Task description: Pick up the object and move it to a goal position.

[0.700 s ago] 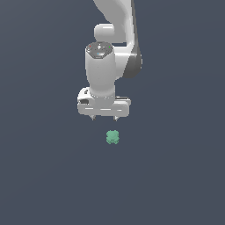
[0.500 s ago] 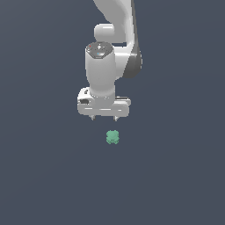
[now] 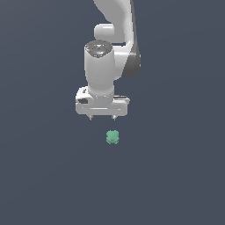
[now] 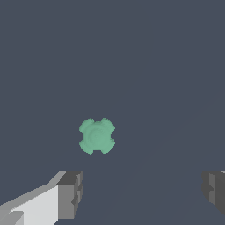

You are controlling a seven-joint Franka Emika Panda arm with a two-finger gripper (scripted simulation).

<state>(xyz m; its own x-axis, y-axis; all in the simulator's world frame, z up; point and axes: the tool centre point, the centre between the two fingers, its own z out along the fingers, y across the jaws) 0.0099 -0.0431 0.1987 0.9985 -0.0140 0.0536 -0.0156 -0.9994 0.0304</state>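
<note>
Plain dark grey-blue ground (image 3: 39,176) all round, nothing obstructing. Object (image 3: 113,137): mint-green, knobbly, lying on the ground, untouched. My gripper (image 3: 102,117) hangs above it, fingers (image 4: 70,193) spread wide; object sits below, apart from both, nearer one fingertip.

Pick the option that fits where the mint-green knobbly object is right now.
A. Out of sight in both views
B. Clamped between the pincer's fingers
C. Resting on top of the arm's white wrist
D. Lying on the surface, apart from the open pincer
D: the mint-green knobbly object lies alone on the dark surface, and the pincer is open with its fingertips wide apart and clear of it.
</note>
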